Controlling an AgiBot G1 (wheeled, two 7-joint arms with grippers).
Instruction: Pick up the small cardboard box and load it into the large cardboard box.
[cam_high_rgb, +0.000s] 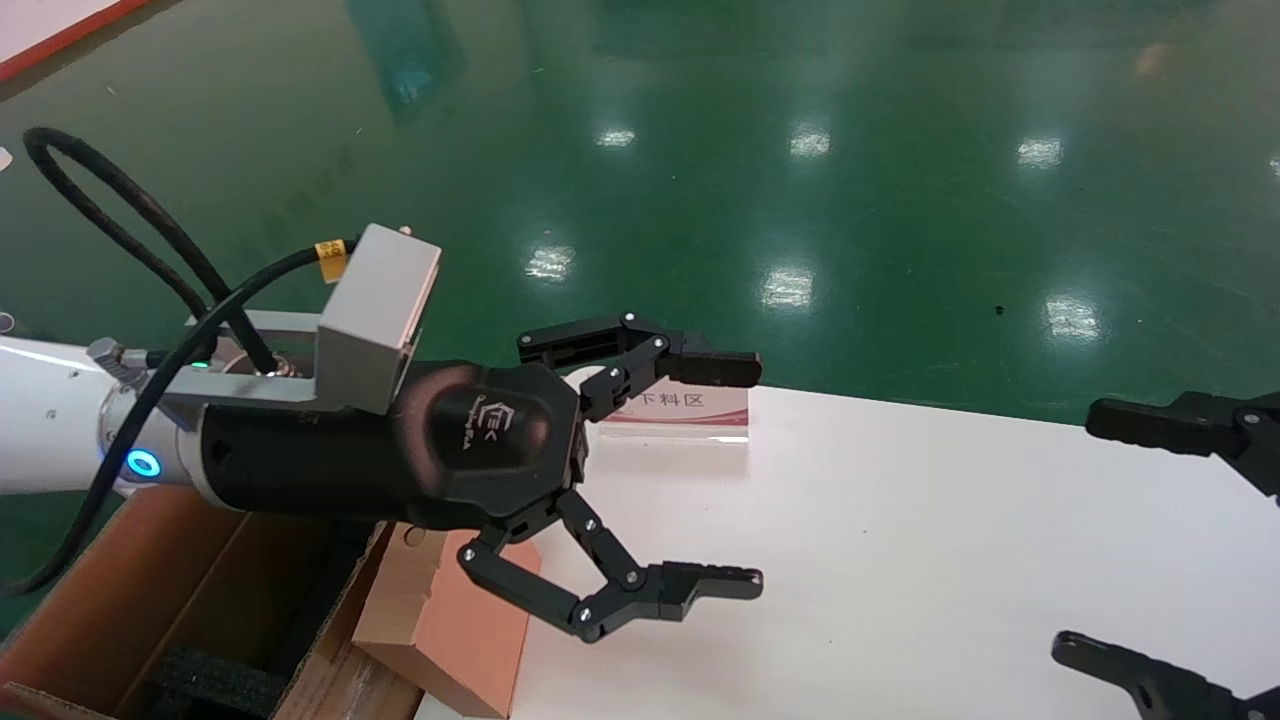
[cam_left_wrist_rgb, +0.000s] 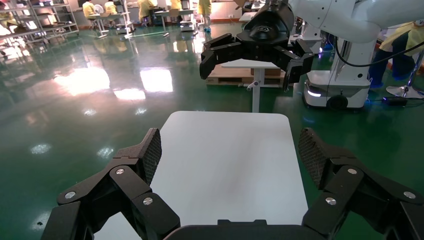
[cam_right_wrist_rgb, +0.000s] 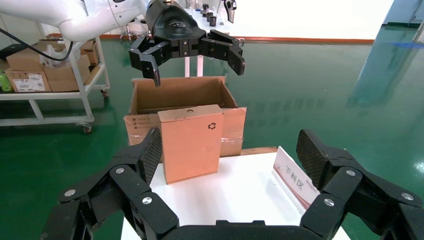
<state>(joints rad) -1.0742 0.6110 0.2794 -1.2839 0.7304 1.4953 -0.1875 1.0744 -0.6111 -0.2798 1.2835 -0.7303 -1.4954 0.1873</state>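
Hovering above the near-left part of the white table, the left gripper spreads its jaws wide with nothing between them. Just below it, at about seven o'clock, the small cardboard box stands upright at the table's left edge, touching the large cardboard box, whose flaps hang open over black foam. The right gripper waits at four o'clock, jaws equally wide and empty. A labelled sign stands at the far edge.
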